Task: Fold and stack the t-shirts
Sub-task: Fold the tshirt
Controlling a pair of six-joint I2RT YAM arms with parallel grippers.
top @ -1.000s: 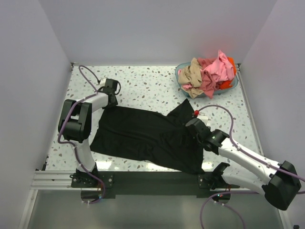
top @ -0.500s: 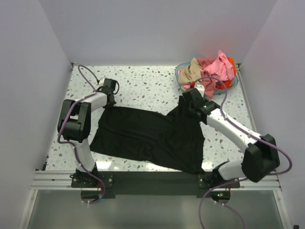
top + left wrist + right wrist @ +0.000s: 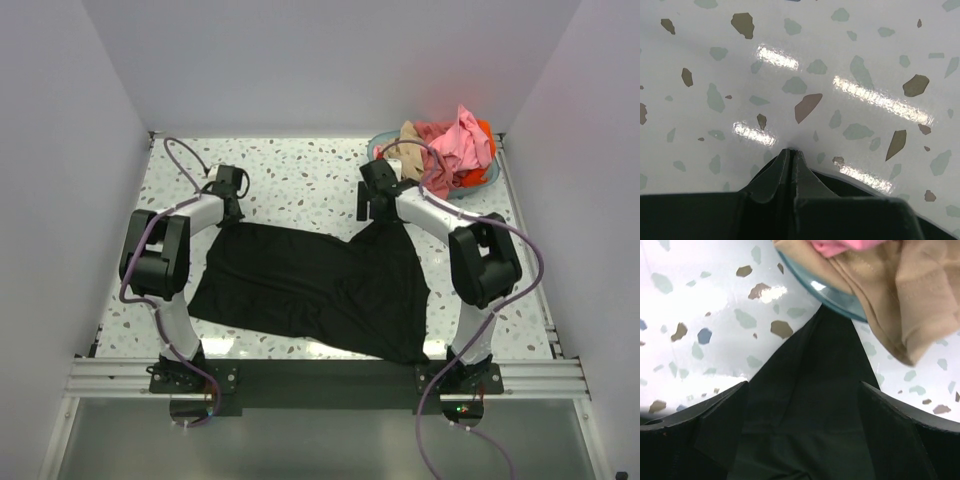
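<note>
The black t-shirt [image 3: 310,285] lies spread across the middle of the worktop [image 3: 300,180], still unfolded. The other shirts sit heaped in the teal basket [image 3: 812,285] at the far right corner. The left tool [image 3: 791,151] is at the shirt's far left corner with its fingers pressed together against the worktop; dark cloth lies just beneath, but I cannot tell whether any of it is pinched. The right tool [image 3: 804,386] hangs spread over the pointed far right tip of the black cloth, holding nothing. That tip ends just beside the basket rim, where the tan shirt [image 3: 900,295] droops over the edge. If the right tool closes too far forward, it could snag the tan cloth or nudge the basket. If it bites shallow, it may lift only one layer and let the fabric slip. If the left tool holds no cloth, any pull would skew the shirt instead of flattening it.
</note>
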